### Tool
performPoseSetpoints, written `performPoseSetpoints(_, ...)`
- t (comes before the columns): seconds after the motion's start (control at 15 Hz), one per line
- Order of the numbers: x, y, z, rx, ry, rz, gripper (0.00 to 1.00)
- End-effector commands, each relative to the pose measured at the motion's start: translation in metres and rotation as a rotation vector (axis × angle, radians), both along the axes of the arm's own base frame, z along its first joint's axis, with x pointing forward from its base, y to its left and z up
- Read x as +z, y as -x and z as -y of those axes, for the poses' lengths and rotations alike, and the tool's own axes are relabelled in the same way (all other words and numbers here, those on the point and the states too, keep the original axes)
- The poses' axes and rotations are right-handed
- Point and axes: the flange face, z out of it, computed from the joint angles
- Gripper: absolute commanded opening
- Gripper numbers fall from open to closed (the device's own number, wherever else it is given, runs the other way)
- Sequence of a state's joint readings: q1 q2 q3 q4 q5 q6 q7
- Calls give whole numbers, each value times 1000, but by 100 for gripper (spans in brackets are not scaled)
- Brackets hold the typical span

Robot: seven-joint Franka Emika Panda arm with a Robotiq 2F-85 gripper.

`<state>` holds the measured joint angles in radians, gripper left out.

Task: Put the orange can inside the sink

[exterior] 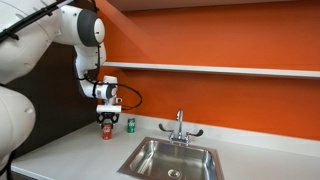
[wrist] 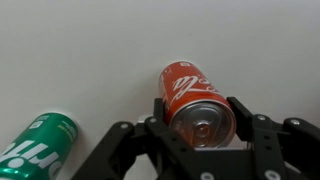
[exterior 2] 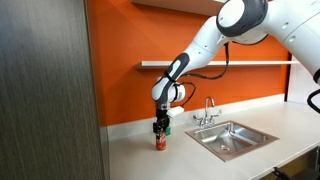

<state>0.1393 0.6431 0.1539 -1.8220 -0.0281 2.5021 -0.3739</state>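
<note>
Orange can (wrist: 195,100) upright on counter (exterior: 60,155), long axis vertical, directly under my wrist. My claw (wrist: 200,128) pinches its sides. Green can (wrist: 40,145) just beside. Sink (exterior: 150,160) lies beyond green can, well apart. White counter, orange wall (exterior: 220,35) behind.

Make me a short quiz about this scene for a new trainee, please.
1. True or false: the orange can is already inside the sink.
2. Which can does the gripper hold? A) the green one B) the orange one C) none
3. Fill in: the second can, standing free beside it, is ___ in colour.
Key: 1 false; 2 B; 3 green.
</note>
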Motion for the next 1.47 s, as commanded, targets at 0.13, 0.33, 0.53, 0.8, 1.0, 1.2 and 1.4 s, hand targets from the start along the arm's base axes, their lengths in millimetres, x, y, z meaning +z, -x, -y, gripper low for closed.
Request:
performPoseSetpoints(0.13,21,0,1,-3,15,9,39)
performPoseSetpoints(0.33,29,1,-2,-4,15,21,39)
performPoseSetpoints(0.53,37,3,-5,1,13,31,39)
performPoseSetpoints(0.8,45,7,-7,6,17,40,39)
performPoseSetpoints(1.0,52,10,-4,2,18,48,39)
performPoseSetpoints(1.2,62,15,2,-8,17,56,39)
performPoseSetpoints(1.4,72,23,12,-26,18,61,39)
